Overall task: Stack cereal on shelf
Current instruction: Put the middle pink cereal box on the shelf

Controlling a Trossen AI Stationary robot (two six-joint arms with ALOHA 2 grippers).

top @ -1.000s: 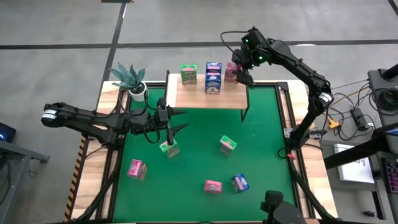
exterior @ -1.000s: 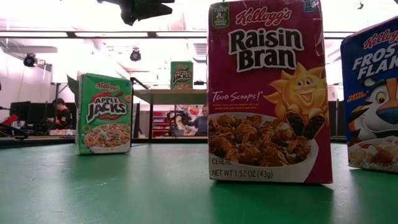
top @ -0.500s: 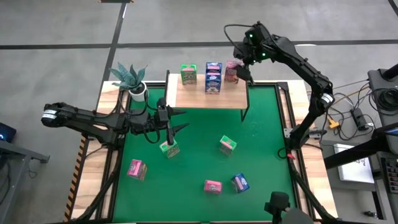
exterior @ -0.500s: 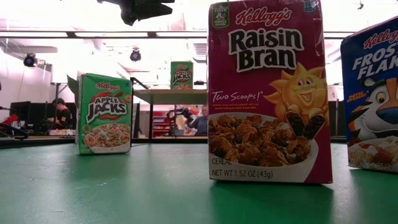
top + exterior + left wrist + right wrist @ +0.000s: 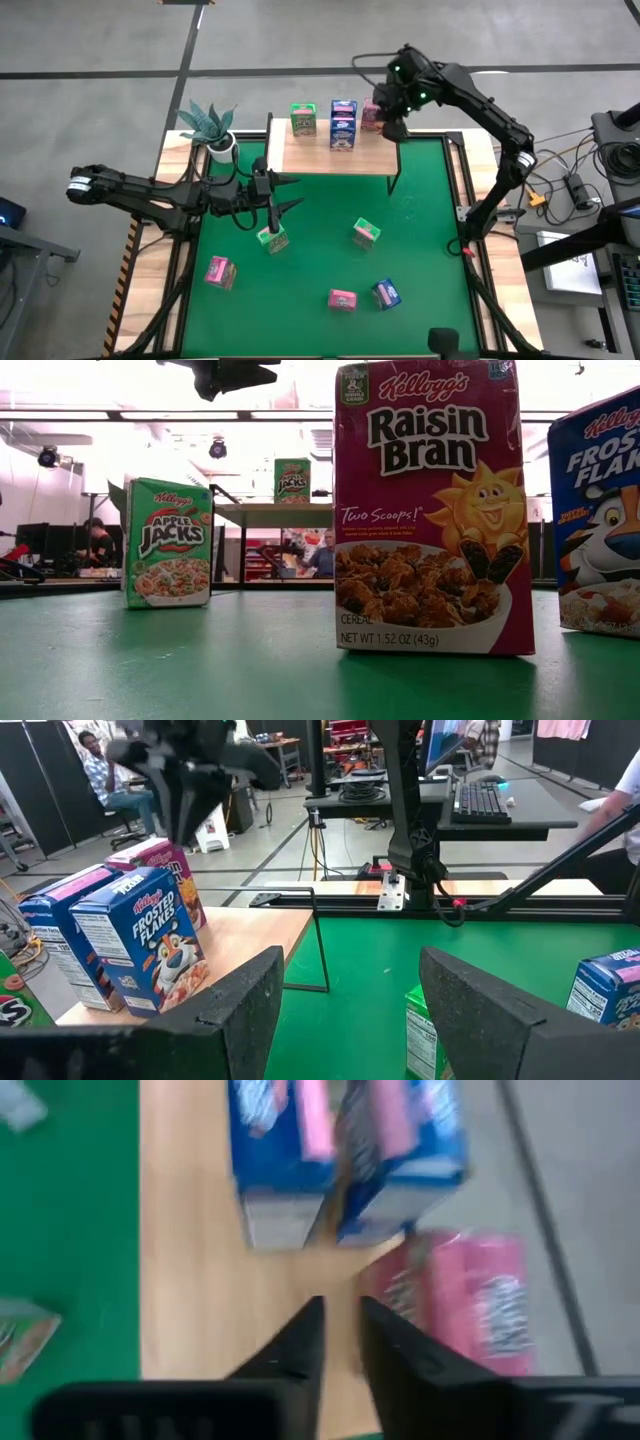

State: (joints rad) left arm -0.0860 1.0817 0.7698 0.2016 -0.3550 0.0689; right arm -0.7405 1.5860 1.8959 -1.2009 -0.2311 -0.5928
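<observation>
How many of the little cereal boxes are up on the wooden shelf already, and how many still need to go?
Done: four boxes stand on the light wood shelf – green, two blue, pink. In hand: nothing; the right gripper sits empty beside the pink one, the left gripper open above the table. Left: five boxes on the green table.

Shelf point(image 5: 330, 158) light wood top; table point(image 5: 420, 250) matt green.

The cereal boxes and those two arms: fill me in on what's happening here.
The robot is stacking cereal boxes onto the shelf. Green, blue and pink boxes stand on it already. The right tool is above the shelf's end by the pink box, its fingers nearly together and holding nothing. The left tool is open above a green box on the table. Four more boxes sit on the green table.
</observation>
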